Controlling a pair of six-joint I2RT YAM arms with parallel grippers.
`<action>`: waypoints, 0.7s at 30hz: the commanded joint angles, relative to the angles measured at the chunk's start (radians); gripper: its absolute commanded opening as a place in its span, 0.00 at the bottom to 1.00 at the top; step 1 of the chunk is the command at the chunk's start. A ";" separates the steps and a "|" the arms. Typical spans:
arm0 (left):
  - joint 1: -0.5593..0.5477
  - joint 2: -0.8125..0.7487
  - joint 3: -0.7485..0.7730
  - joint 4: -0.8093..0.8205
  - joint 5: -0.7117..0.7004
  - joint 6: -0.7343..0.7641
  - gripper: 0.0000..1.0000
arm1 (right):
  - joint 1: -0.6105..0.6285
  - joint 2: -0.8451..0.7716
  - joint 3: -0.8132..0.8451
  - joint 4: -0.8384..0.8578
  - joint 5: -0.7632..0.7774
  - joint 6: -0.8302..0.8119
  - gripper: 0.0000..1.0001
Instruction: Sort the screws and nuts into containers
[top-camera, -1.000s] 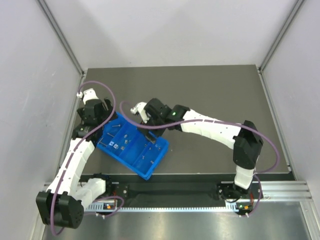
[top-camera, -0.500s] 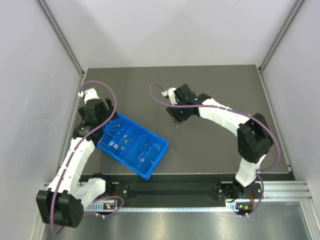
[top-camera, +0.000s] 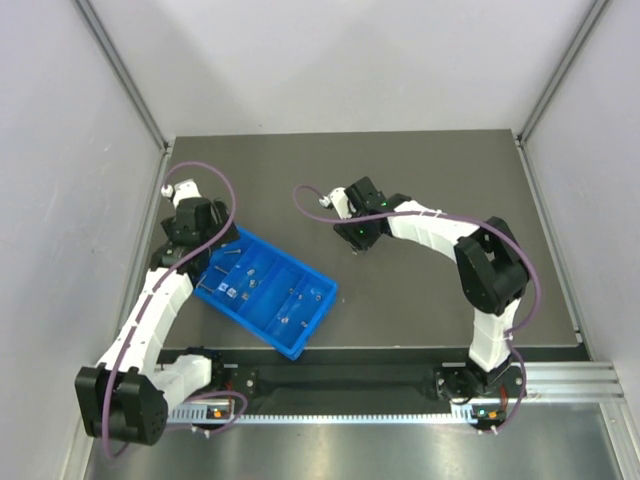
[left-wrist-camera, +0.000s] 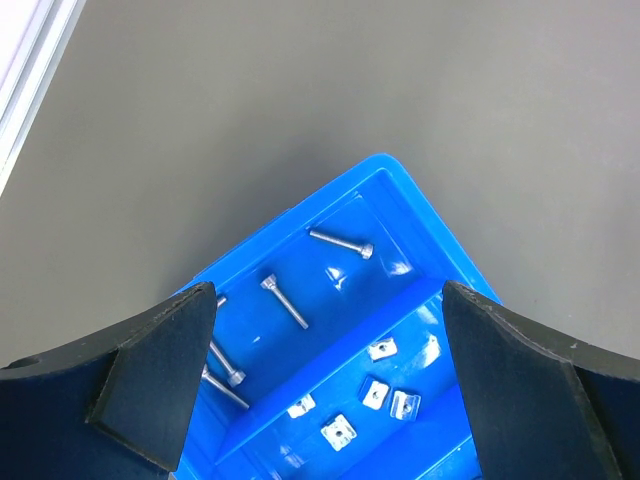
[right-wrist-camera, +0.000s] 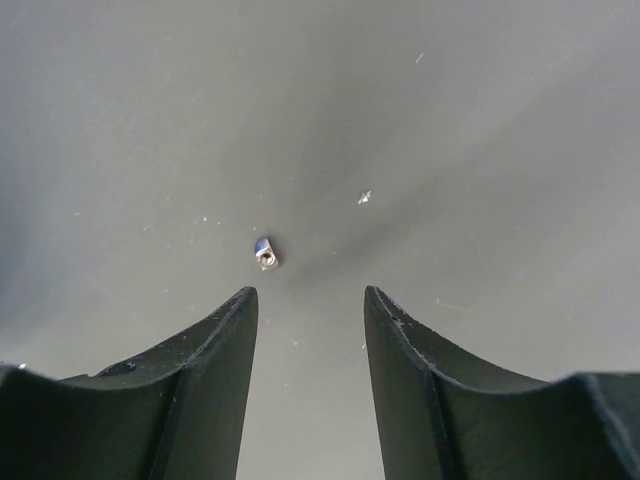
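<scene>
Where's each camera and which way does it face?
Top external: above, behind bases, looking down at table, left arm, right arm, blue tray.
Left wrist: on left arm, facing down between its fingers at tray's screws and nuts.
Right wrist: on right arm, facing down past its fingers at one loose nut.
Shared: tray, in top and left wrist.

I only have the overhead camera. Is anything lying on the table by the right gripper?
Observer: Yes, the right wrist view shows one nut on the table just ahead of the right gripper, slightly left of its gap.
Operator: Is that gripper holding anything?
Observer: No, its jaws stand apart with nothing between them.
Operator: How is the tray sorted?
Observer: In the left wrist view, its corner section shows screws, the neighbouring section nuts.
</scene>
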 joint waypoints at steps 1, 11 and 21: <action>-0.002 0.010 0.036 0.007 -0.007 -0.013 0.99 | 0.022 0.004 -0.016 0.063 0.016 -0.039 0.47; -0.002 0.042 0.091 -0.013 -0.019 0.042 0.99 | 0.068 0.061 -0.009 0.073 0.063 -0.039 0.39; -0.002 0.030 0.081 -0.025 -0.017 0.033 0.99 | 0.071 0.090 -0.019 0.083 0.053 -0.038 0.34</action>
